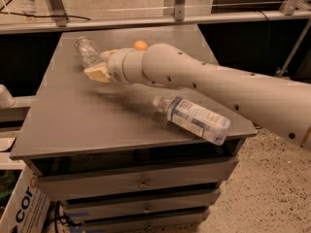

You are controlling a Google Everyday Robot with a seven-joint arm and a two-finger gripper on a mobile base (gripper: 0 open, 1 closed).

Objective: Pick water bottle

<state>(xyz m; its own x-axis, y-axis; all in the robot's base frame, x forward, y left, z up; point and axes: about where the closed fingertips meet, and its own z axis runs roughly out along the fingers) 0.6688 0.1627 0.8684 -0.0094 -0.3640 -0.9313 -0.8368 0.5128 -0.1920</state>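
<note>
The water bottle (86, 50), small, clear and ribbed, lies on its side at the back left of the grey cabinet top (73, 120). My gripper (101, 65) reaches in from the right on a long white arm and sits at the bottle's near end. Its tan fingertips (95, 74) are one on each side of that end, and it is shut. They grip the bottle.
A bigger bottle with a white-and-blue label (192, 119) lies on its side near the front right edge. A small orange thing (140, 45) sits behind the arm. A metal rail (155, 19) runs behind the cabinet. A cardboard box (19, 208) stands at the lower left.
</note>
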